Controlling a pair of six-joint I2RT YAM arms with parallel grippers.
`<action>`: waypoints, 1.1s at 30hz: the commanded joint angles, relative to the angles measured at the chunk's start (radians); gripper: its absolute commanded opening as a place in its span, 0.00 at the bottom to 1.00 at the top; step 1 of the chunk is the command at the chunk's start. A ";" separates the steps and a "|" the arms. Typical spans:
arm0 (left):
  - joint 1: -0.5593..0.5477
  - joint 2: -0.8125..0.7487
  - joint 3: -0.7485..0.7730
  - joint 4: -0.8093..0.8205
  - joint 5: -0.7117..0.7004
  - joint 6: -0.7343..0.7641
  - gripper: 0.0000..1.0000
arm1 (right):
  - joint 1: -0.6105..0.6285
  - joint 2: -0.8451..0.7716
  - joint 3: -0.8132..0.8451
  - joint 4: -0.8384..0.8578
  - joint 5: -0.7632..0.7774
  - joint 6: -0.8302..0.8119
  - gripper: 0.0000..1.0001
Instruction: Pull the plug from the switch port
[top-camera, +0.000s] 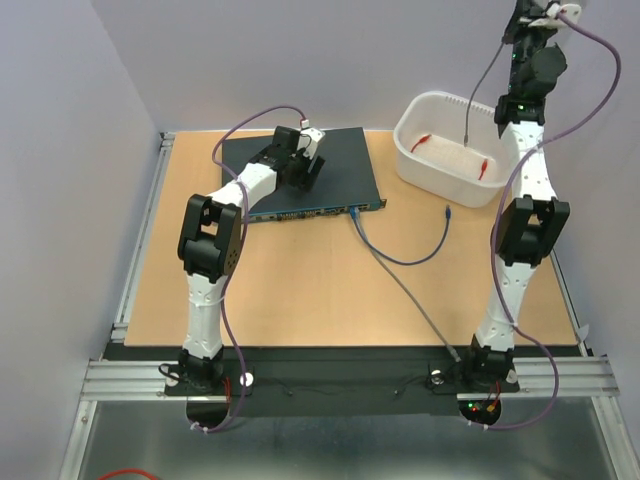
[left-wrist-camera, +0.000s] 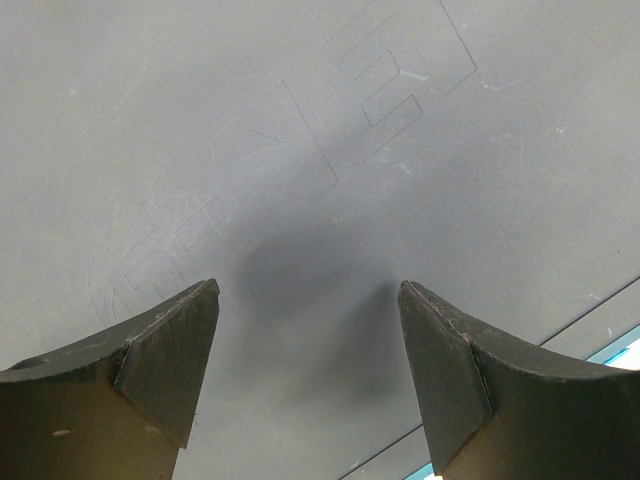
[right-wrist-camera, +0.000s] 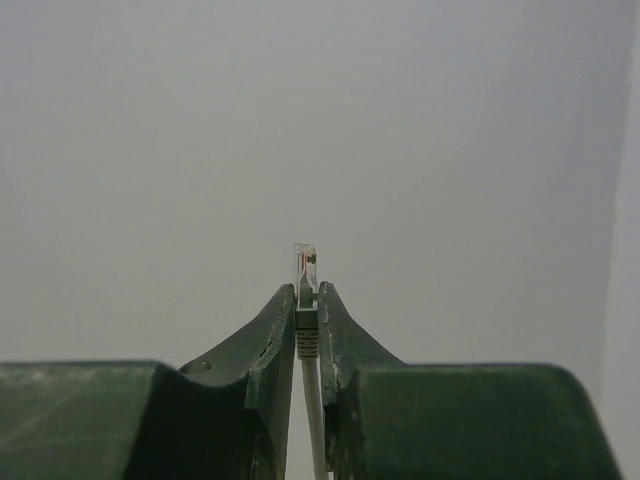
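The switch (top-camera: 340, 165) is lying flat on the counter (top-camera: 300, 290), left of centre and towards the far edge, with its row of ports facing the near side. We are seeing the left hand (top-camera: 308, 160) hovering over its dark top. From the left wrist view, that hand (left-wrist-camera: 305, 300) is standing released, its two fingers (left-wrist-camera: 170, 350) spread apart with nothing between them and only the lid of the switch (left-wrist-camera: 300, 150) showing beneath. We cannot tell whether the tips are touching the lid.

Moving right, a blue plug (top-camera: 353, 211) is sitting in a port at the right end of the near edge. Its blue cable (top-camera: 410, 260) is looping across the counter to a loose blue end (top-camera: 446, 212). A second grey lead (top-camera: 410, 300) is running from that same corner towards the base of the right arm.

Further right, a white tub (top-camera: 420, 115) is standing at the far side, with small red pieces (top-camera: 422, 142) lying inside.

At the far right, the right hand (top-camera: 540, 12) is hanging high above the counter. From its wrist view, the hand (right-wrist-camera: 308, 295) is clenching a clear plug (right-wrist-camera: 305, 262), whose tip is sticking out beyond the fingertips. The plug's grey cable (top-camera: 480, 90) is dangling down into the tub.
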 joint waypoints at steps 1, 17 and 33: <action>0.002 -0.077 0.014 -0.004 0.003 0.004 0.84 | -0.005 -0.070 -0.163 -0.017 -0.097 -0.035 0.00; -0.001 -0.087 0.022 -0.016 0.024 -0.015 0.84 | -0.003 -0.206 -0.769 -0.406 0.141 0.302 0.85; -0.006 -0.093 0.042 -0.019 0.031 -0.009 0.84 | 0.047 -0.341 -0.484 -0.769 0.260 0.052 1.00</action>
